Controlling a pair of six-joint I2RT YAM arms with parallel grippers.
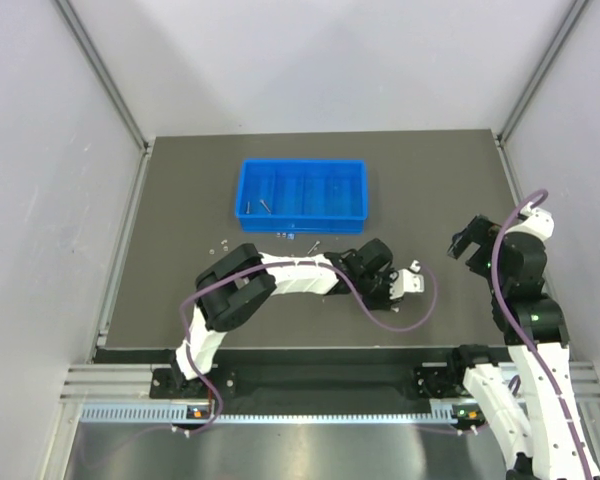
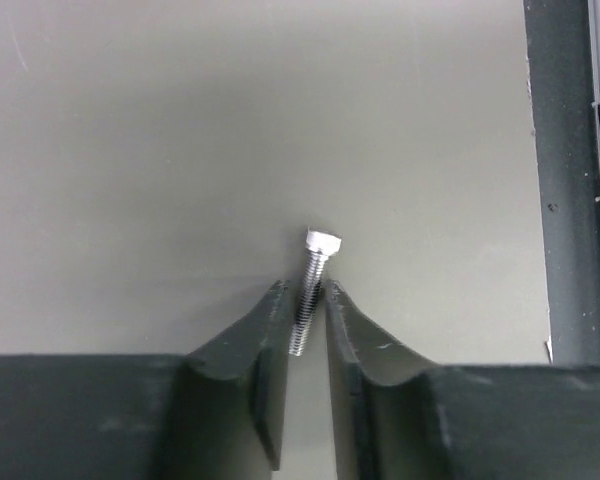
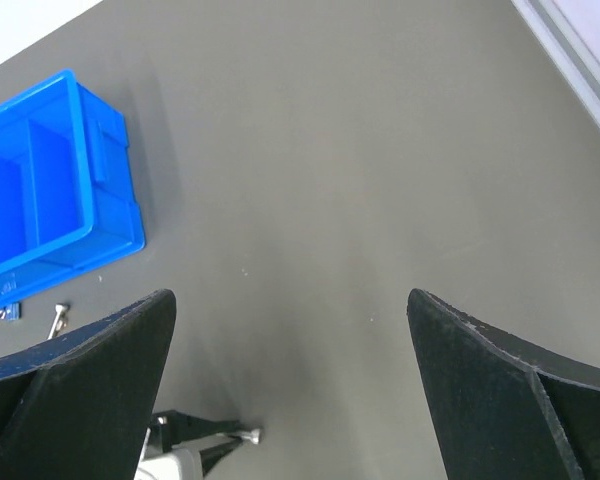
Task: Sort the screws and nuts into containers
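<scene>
The left jaws were closed on the shaft of a small silvery threaded metal screw (image 2: 314, 280) lying on the dark grey table (image 2: 130, 150), well apart from the bright blue divided plastic tray (image 1: 300, 161). The right jaws stood wide open and empty. The pick-up step was judged in hand. A lift and a carry to a tray compartment were called for next.

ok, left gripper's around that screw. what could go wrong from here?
1. The left gripper has the screw only at its fingertips, on the threaded shaft, with the head sticking out. It may pivot or slip on the lift.
2. The tray has narrow compartments, so a tilted screw could drop into the wrong one.
3. Loose pieces lie just in front of the tray, and a low carry might scatter them.
</scene>
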